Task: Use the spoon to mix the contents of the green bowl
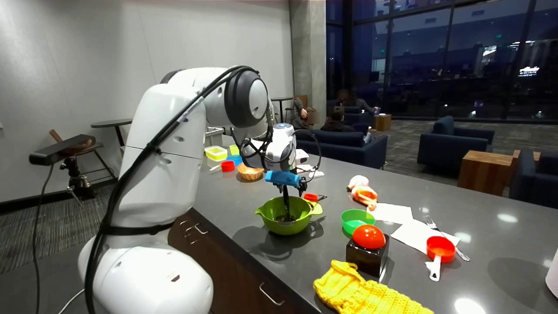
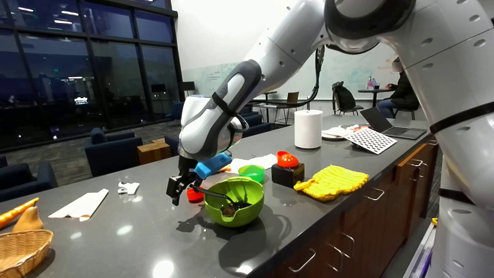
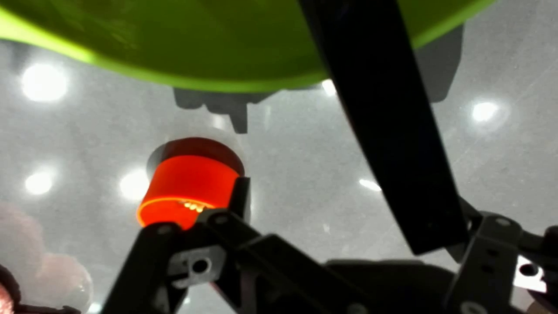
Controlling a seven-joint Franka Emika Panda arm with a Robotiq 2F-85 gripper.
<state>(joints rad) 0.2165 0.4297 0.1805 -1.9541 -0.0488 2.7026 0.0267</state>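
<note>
Wrist view gives us the gripper [image 3: 354,203] at close range: its jaws stand wide apart, with no grip on the black spoon [image 3: 392,131], whose handle overlaps the finger at that picture's right. Whether handle and finger touch, we cannot tell. The green bowl [image 3: 196,56] is cut off by the upper edge, so the spoon's lower end is hidden from us.

We find that end in an exterior view: it reaches down inside the bowl, among brown contents [image 2: 228,210] — dark against dark, so the outline of the spoon's head is hard to make out. The handle slants out over the rim toward the gripper; it seems to rest on that rim, though we can't be sure.

A red cup [image 3: 192,183] stands just beside the bowl, with small yellow bits [image 3: 193,206] showing inside. The gripper covers part of it in the wrist view, and in both exterior views it is partly hidden. A reddish thing [image 3: 5,298] is cut off at the wrist view's lower left corner — too blurred for us to name.

In an exterior view a yellow knitted cloth [image 1: 366,292] is cut by the lower edge. In an exterior view the arm [image 2: 281,46] is cut off at the top, a wicker basket [image 2: 42,251] at the left.
</note>
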